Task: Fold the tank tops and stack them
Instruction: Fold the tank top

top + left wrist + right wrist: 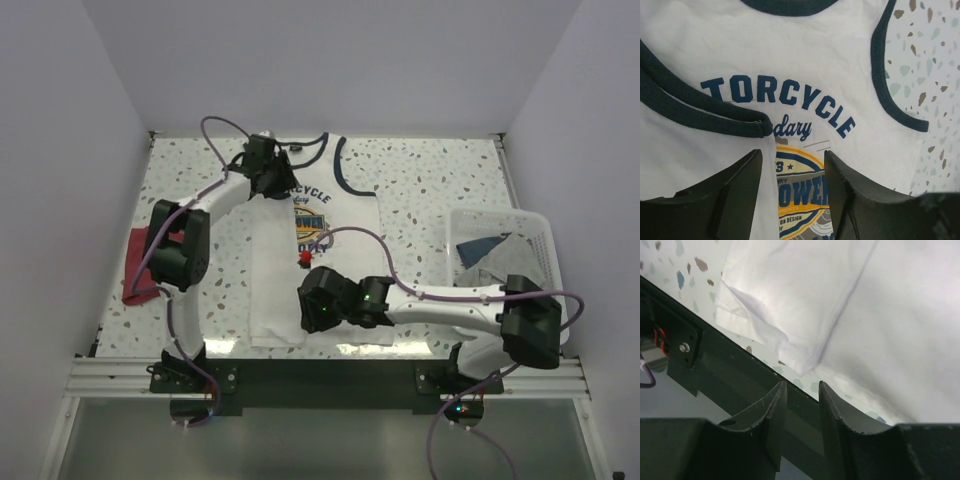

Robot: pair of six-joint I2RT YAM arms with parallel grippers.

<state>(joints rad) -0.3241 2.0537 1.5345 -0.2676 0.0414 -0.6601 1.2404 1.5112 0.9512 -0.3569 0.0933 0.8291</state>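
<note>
We find the dark red tank top (pixel 135 265) half hidden by the left arm (pixel 180 245); the contents of the basket (pixel 487 214) are blue and grey clothes.

Place: robot lab cell
Walls: plain white panels (pixel 330 60), top and sides
Table: speckled top (pixel 440 170)
Bottom edge: aluminium rail (pixel 110 375)

Printed tank top (pixel 275 285) lies centre, plain tank top (pixel 135 265) left, basket (pixel 545 245) right.

left gripper (pixel 792 156): jaws wide apart | right gripper (pixel 802 389): jaws narrowly apart
</note>
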